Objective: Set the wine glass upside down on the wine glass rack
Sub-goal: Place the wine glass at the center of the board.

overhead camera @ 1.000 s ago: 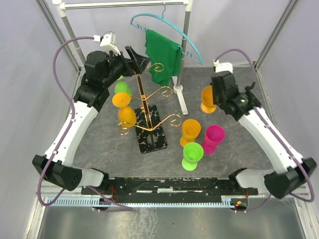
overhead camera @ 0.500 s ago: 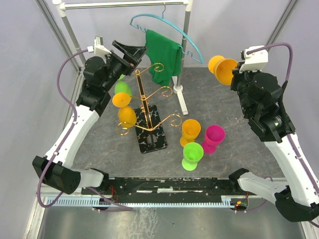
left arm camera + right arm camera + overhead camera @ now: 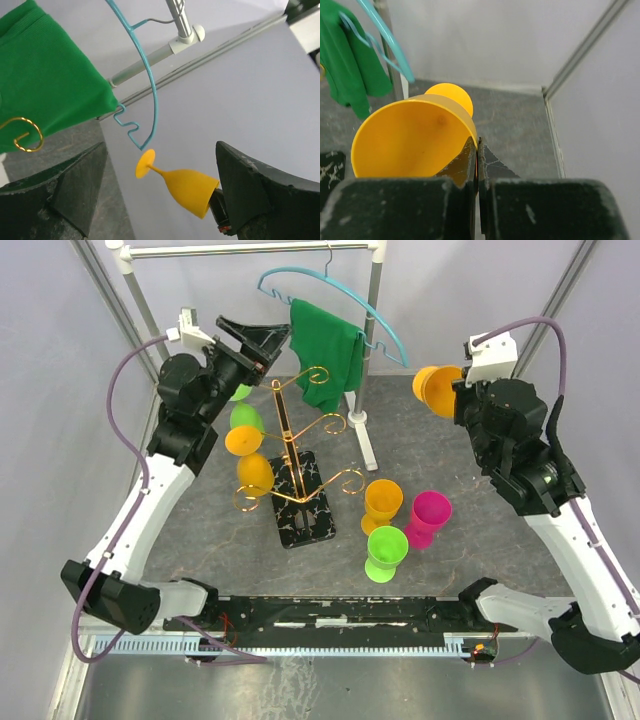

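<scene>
My right gripper (image 3: pixel 458 402) is shut on the rim of an orange wine glass (image 3: pixel 436 388), held high at the right with its bowl on its side and foot pointing left. In the right wrist view one finger is inside the bowl (image 3: pixel 410 142) and the jaws (image 3: pixel 478 144) pinch its wall. The gold wine glass rack (image 3: pixel 290 440) stands on its marbled base (image 3: pixel 308 510) left of centre, with two glasses hanging upside down on its left arms. My left gripper (image 3: pixel 256 338) hangs open above the rack's top, empty. The left wrist view shows the held glass (image 3: pixel 192 190) far off between my open fingers (image 3: pixel 160 147).
A white clothes rail (image 3: pixel 375 330) with a teal hanger (image 3: pixel 340 298) and green cloth (image 3: pixel 325 350) stands behind the rack. Orange (image 3: pixel 382 502), pink (image 3: pixel 431 516) and green (image 3: pixel 386 550) glasses stand upright on the table right of the rack base.
My right arm has lifted the orange glass off the table and tipped it sideways. My left gripper rose and drifted a little left, still open.
</scene>
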